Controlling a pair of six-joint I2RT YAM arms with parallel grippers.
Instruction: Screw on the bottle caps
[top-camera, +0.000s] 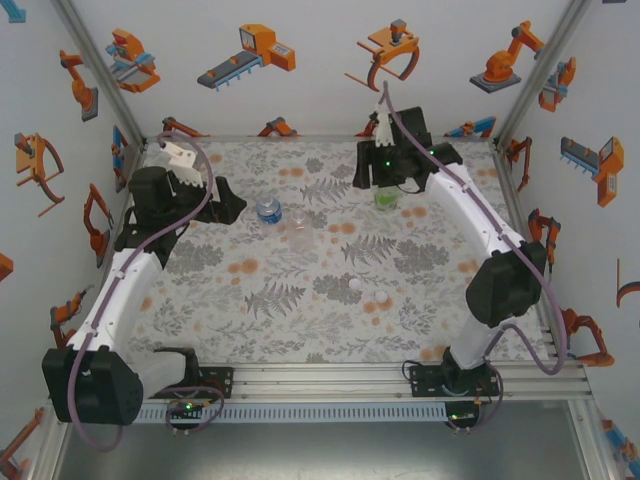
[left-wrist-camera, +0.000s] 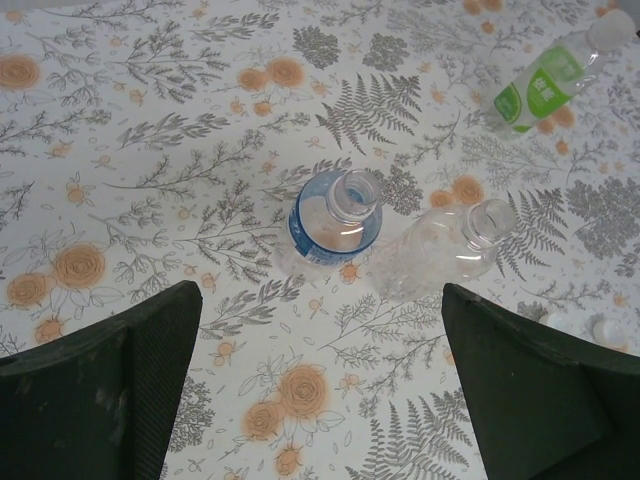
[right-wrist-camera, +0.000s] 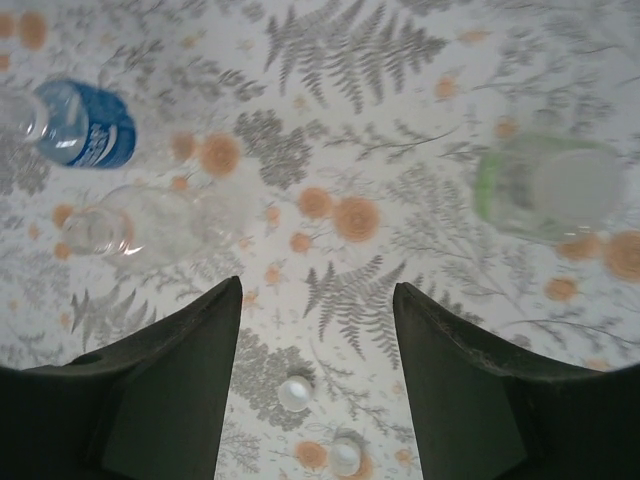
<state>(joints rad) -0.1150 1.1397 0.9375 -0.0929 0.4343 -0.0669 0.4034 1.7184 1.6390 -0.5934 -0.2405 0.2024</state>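
Judging by the layout, one bottle of three looks done: the green-tinted bottle (right-wrist-camera: 548, 185) stands upright toward the far side of the surface (top-camera: 300, 330), with a pale cap that seems seated on its neck. The right gripper (right-wrist-camera: 317, 288) hangs just beside it, jaws partly apart and empty. Left of that bottle, the blue-label bottle (left-wrist-camera: 335, 225) and the clear bottle (left-wrist-camera: 450, 250) stand open-mouthed, close together. Two white caps (right-wrist-camera: 295, 392) lie nearer the arm bases than the green-tinted bottle. The left gripper (left-wrist-camera: 320, 297) spreads wide and empty.
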